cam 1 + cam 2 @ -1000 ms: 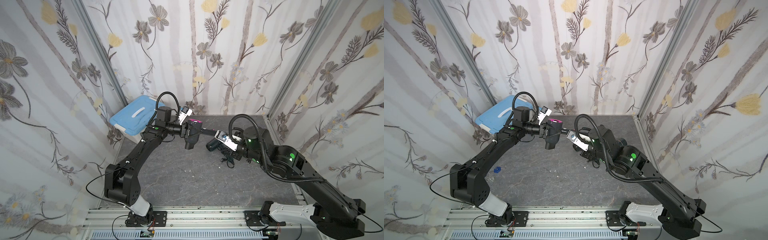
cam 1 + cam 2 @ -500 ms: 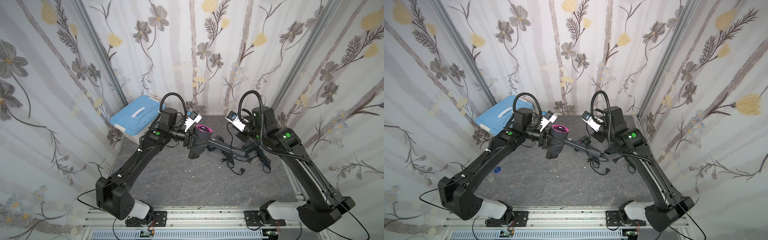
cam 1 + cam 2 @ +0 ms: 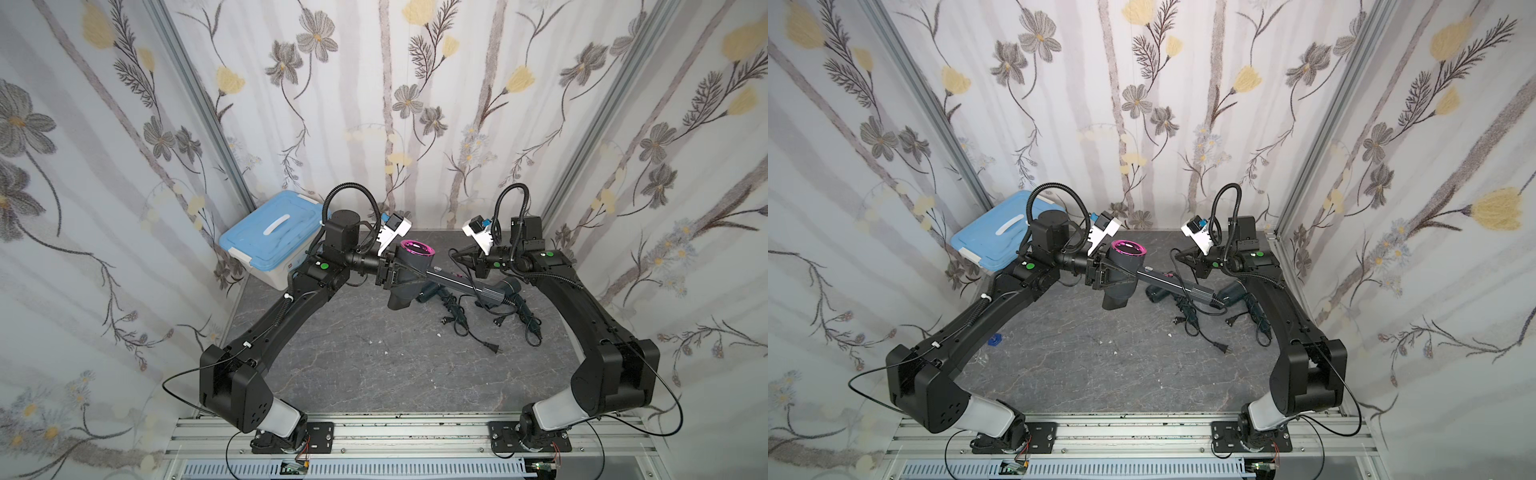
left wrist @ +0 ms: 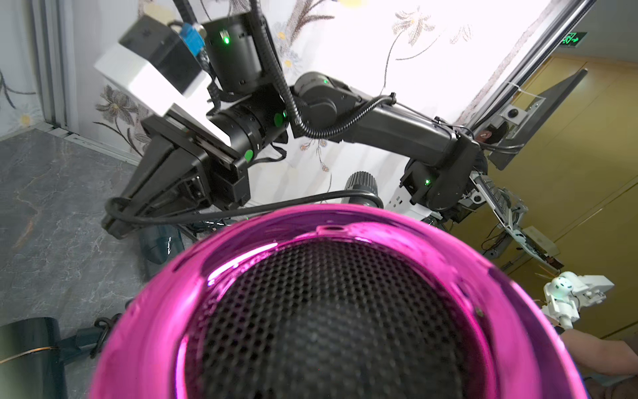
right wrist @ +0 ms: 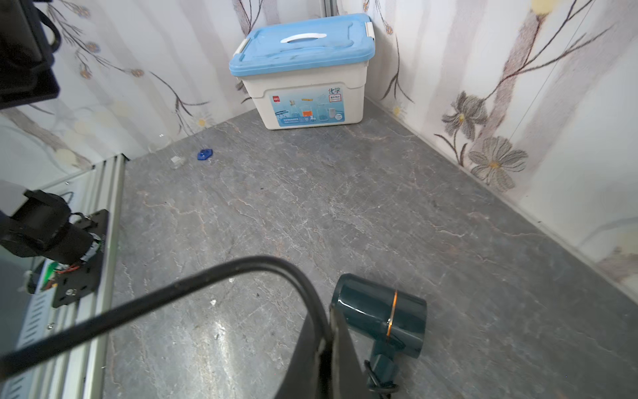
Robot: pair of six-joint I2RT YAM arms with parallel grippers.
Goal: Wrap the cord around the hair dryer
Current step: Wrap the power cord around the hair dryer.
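Above worktop [image 3: 374, 365], both top views: hair dryer [image 3: 415, 266] was clamped at barrel by left end effector [image 3: 397, 272]; handle axis ran twd right arm. Left wrist: right end effector [image 4: 114, 221] pinched cord [image 4: 241, 211] just beside hair dryer. Right wrist: cord [image 5: 214, 275] arced close past lens, so right arm judged nearer for next wrap.

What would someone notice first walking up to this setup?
The pink-ringed hair dryer stands out, held above the middle of the table by the left gripper. Next come the right gripper beside it, pinching a black cord, and the blue-lidded box in the far left corner.
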